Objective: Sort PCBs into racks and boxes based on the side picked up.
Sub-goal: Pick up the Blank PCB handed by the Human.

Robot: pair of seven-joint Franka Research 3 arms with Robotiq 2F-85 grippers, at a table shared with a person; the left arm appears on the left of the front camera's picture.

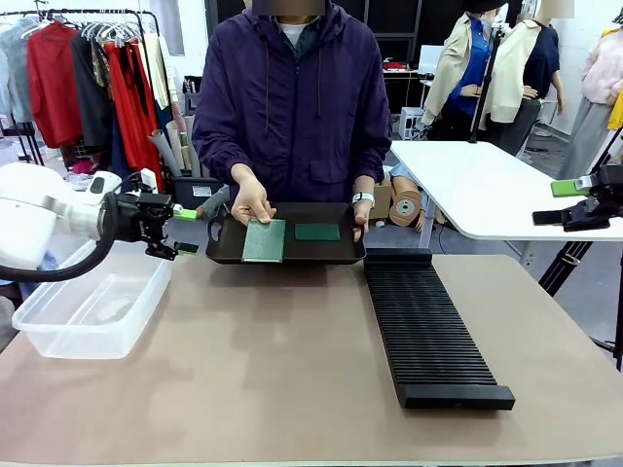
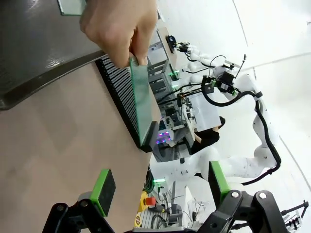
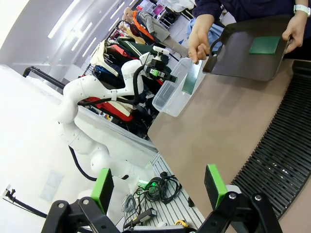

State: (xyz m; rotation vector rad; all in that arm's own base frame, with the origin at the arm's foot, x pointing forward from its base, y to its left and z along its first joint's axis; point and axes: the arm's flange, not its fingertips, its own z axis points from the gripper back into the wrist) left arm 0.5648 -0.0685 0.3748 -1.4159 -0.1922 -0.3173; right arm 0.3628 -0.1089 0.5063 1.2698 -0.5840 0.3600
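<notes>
— Starting at the left, what sits on the bench [image 1: 273, 389]?
— The clear box [image 1: 92, 306], by the left edge. Just above its far rim hangs the left tool [image 1: 185, 232], fingers apart, green pads facing each other, pointing toward the middle.
— And the PCBs?
— Two. A person's hand [image 1: 251, 199] pinches the first PCB [image 1: 264, 240] by its top edge and stands it up at the front left of the black tray [image 1: 321, 257]. Whether its lower edge touches the tray, I can't tell. The second PCB [image 1: 317, 232] lies flat in the tray, right of the middle, and looks a darker green.
— Who has the tray?
— The person's other hand [image 1: 362, 214] grips its right rim, at the far side of the bench.
— Further right?
— The black rack [image 1: 428, 331] lies on the bench, running from just beneath the tray's right end toward the near edge. Well off to the right, above bench height, the right tool [image 1: 555, 202] has its fingers apart too, closed on nothing.
</notes>
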